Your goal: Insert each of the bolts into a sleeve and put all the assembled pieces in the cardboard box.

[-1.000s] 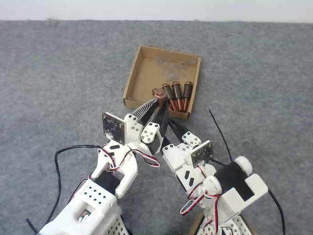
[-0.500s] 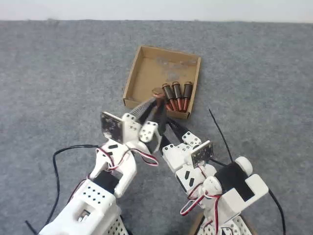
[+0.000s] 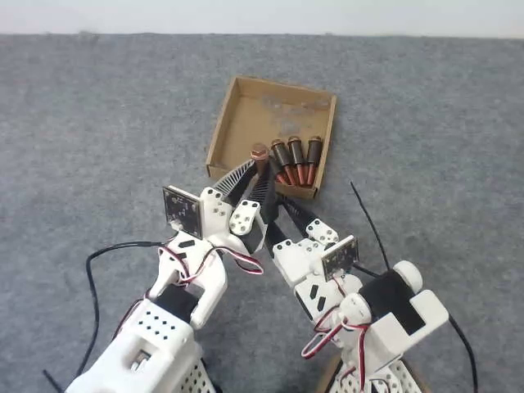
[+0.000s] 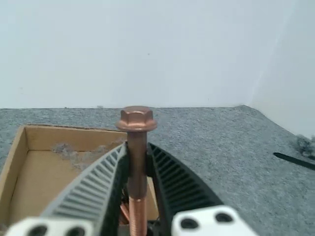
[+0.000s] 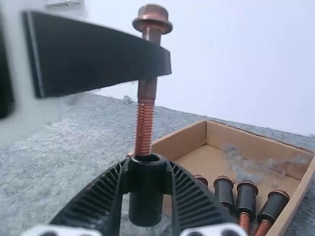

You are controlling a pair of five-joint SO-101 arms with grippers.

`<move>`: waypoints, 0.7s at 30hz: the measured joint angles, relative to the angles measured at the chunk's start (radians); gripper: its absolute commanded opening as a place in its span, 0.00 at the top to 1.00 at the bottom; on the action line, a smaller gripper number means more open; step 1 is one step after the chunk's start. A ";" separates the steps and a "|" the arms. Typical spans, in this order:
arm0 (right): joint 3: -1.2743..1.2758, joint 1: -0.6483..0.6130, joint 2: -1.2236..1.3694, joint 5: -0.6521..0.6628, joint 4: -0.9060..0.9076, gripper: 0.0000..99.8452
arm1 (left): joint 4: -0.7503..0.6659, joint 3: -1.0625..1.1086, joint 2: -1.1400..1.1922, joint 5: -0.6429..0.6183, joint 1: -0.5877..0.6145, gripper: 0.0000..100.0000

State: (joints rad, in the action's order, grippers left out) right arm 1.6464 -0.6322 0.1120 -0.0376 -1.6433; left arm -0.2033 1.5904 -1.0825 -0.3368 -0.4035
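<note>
My left gripper (image 4: 137, 169) is shut on a copper bolt (image 4: 136, 142), which it holds upright with the flanged head on top. In the high view the bolt's head (image 3: 259, 151) stands just over the near wall of the cardboard box (image 3: 246, 115). My right gripper (image 5: 146, 173) is shut on a black sleeve (image 5: 145, 191), held upright right below. The bolt's threaded tip (image 5: 143, 142) meets the sleeve's open mouth. Four assembled pieces (image 3: 298, 161) lie side by side in the box's near right corner.
Grey carpet (image 3: 98, 123) covers the table around the box. Black cables trail on it at the left (image 3: 97, 270) and at the right (image 3: 368, 221) of the arms. The left half of the box floor (image 4: 39, 177) is bare apart from some fluff.
My left gripper with the bolt has shifted a little to the left and stands slightly more upright. The right arm with the sleeve has kept still.
</note>
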 measured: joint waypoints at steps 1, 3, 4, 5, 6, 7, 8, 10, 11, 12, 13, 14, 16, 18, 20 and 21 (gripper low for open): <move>0.000 0.000 0.000 0.000 0.000 0.99 | 0.000 0.000 0.000 0.000 0.000 0.99; 0.000 0.000 0.000 0.000 0.000 0.99 | 0.000 0.000 0.000 0.000 0.000 0.99; 0.000 0.000 0.000 0.000 0.000 0.99 | 0.000 0.000 0.000 0.000 0.000 0.99; 0.000 0.000 0.000 0.000 0.000 0.99 | 0.000 0.000 0.000 0.000 0.000 0.99; 0.000 0.000 0.000 0.000 0.000 0.99 | 0.000 0.000 0.000 0.000 -0.002 0.99; 0.000 0.000 0.000 0.000 0.000 0.99 | 0.000 0.000 0.000 0.000 -0.008 0.99; 0.000 0.000 0.000 0.002 -0.002 0.99 | 0.008 0.000 0.000 -0.002 -0.017 0.99; 0.000 0.006 0.000 0.002 0.002 0.99 | 0.043 0.002 0.000 0.008 -0.021 0.99; 0.000 0.011 0.000 0.002 0.002 0.99 | 0.052 0.002 0.000 0.021 -0.026 0.99; 0.000 0.014 0.000 0.003 0.002 0.99 | 0.054 0.002 0.000 0.041 -0.035 0.99; 0.000 0.017 0.000 0.003 0.002 0.99 | 0.054 0.002 0.000 0.051 -0.037 0.99; 0.000 0.017 0.000 0.003 0.002 0.99 | 0.054 0.002 0.000 0.052 -0.038 0.99; 0.000 0.017 0.000 0.003 0.002 0.99 | 0.054 0.002 0.000 0.058 -0.041 0.99; 0.000 0.017 0.000 0.003 0.002 0.99 | 0.060 0.002 0.000 0.060 -0.041 0.99; 0.000 0.017 0.000 0.003 0.002 0.99 | 0.061 0.002 0.000 0.066 -0.041 0.99; 0.000 0.018 0.000 0.003 0.002 0.99 | 0.061 0.002 0.000 0.081 -0.043 0.99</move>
State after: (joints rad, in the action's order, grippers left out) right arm 1.6464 -0.6137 0.1120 -0.0345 -1.6418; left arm -0.1419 1.5919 -1.0825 -0.2555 -0.4465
